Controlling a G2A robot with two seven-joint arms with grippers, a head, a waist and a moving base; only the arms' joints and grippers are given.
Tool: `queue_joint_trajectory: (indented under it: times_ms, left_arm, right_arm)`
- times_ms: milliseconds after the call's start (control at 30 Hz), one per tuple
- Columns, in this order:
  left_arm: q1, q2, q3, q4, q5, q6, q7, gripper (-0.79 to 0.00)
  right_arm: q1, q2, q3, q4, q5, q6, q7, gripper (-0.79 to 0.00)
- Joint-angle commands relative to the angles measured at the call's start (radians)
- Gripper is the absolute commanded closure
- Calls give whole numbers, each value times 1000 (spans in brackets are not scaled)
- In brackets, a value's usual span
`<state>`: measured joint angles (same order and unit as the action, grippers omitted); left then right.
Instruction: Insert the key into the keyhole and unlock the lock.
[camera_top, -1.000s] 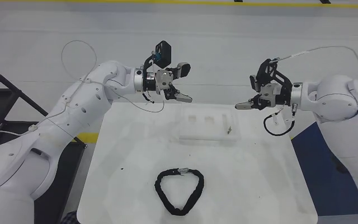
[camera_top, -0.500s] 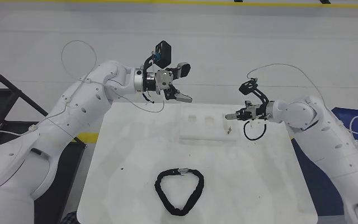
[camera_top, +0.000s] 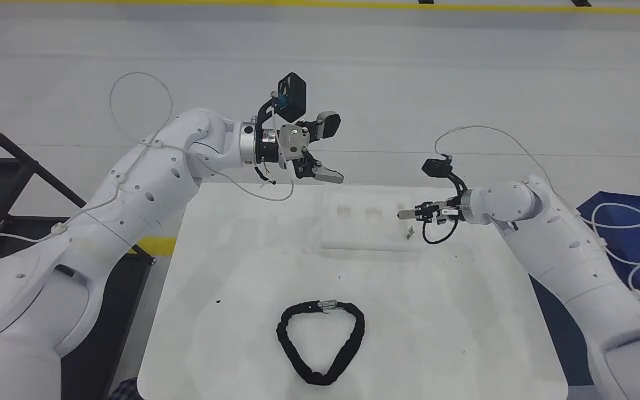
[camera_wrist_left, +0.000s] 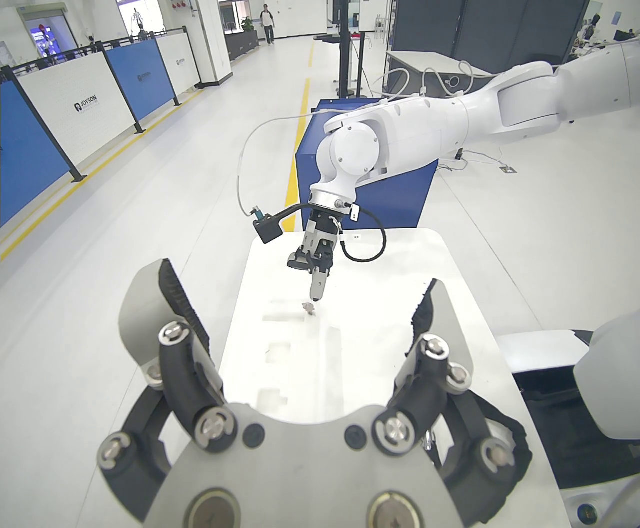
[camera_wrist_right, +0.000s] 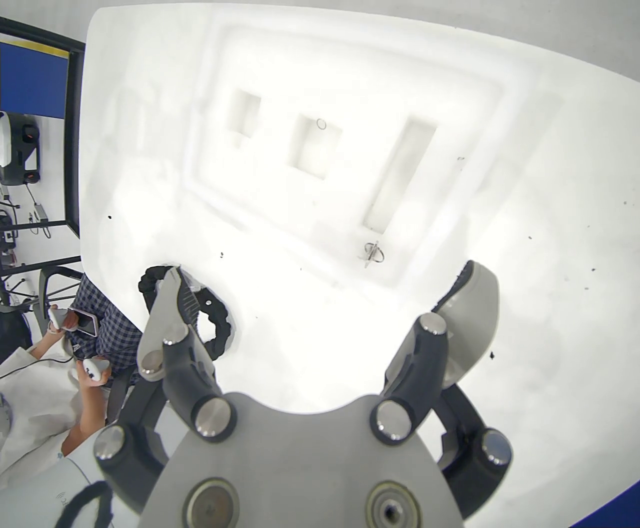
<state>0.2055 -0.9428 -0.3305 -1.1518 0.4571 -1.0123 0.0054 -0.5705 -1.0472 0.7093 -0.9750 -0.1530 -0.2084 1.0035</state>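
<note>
One key (camera_wrist_right: 372, 252) lies on the white foam tray (camera_top: 345, 238), just beside the end of the long recess (camera_wrist_right: 400, 175), one of three recesses cut in that tray. The key is tiny in every view, and what looks like a small ring at its bow may be only a glint. I judge it light, stiff, thin and slick, lying nearly flat, so the bow end is the place to pinch, leaving the blade free for the keyhole. The right gripper (camera_top: 405, 213) hovers just above it, fingers spread wide with nothing between them. One lock (camera_top: 320, 342), a black sleeved loop with a metal barrel, rests near the front edge of the table (camera_top: 480, 330), well apart from the key; it should be limp and heavier. The left gripper (camera_top: 330, 150) hangs by the far edge, likewise wide open and empty.
</note>
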Motion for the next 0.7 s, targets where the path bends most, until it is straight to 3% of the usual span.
queue_joint_trajectory:
  times_ms: [0, 467, 667]
  left_arm:
    - [0, 0, 0, 0, 0, 0, 0, -785]
    - [0, 0, 0, 0, 0, 0, 0, -785]
    - [0, 0, 0, 0, 0, 0, 0, -785]
  right_arm:
    - [0, 0, 0, 0, 0, 0, 0, -785]
    - [-16, 0, -4, -23, -28, 20, -21, -785]
    - [-26, -21, -39, -62, -86, 178, -38, -785]
